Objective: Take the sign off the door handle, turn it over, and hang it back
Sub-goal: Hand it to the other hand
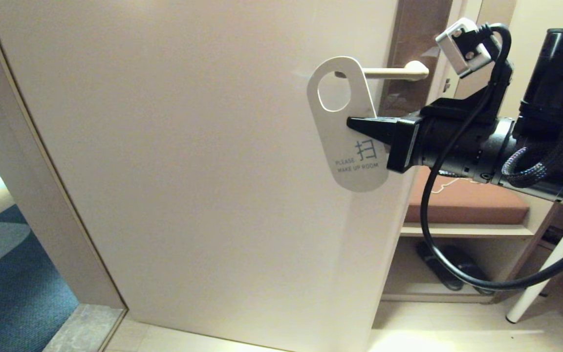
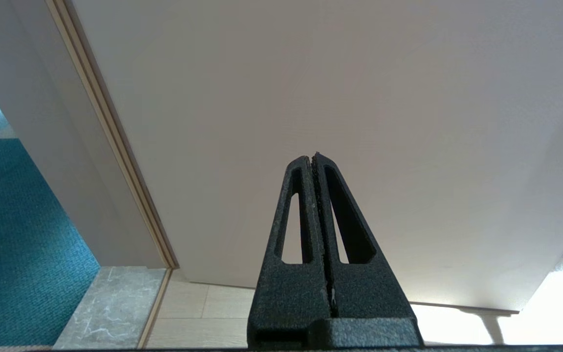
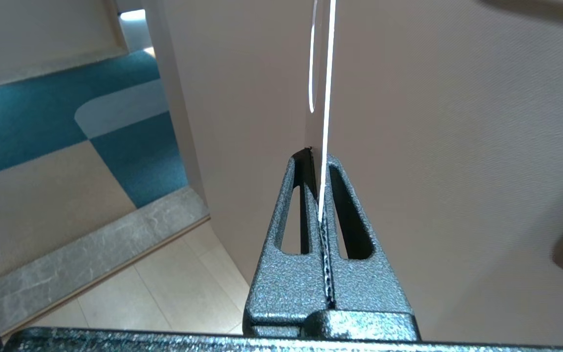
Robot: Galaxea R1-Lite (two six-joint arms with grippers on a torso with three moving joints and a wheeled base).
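Two black fingers of the right gripper are pinched flat on the right edge of the sign, a white rounded oblong card reading PLEASE MAKE UP ROOM. The card hangs tilted against the pale door, its oval hole just beside the tip of the slim champagne-coloured metal door handle. Whether the handle passes through the hole cannot be told. Low by the door, the left gripper is closed on nothing.

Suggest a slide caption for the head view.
Right claw pinches white oblong MAKE UP ROOM sign, hole nearing pale metal lever door handle.
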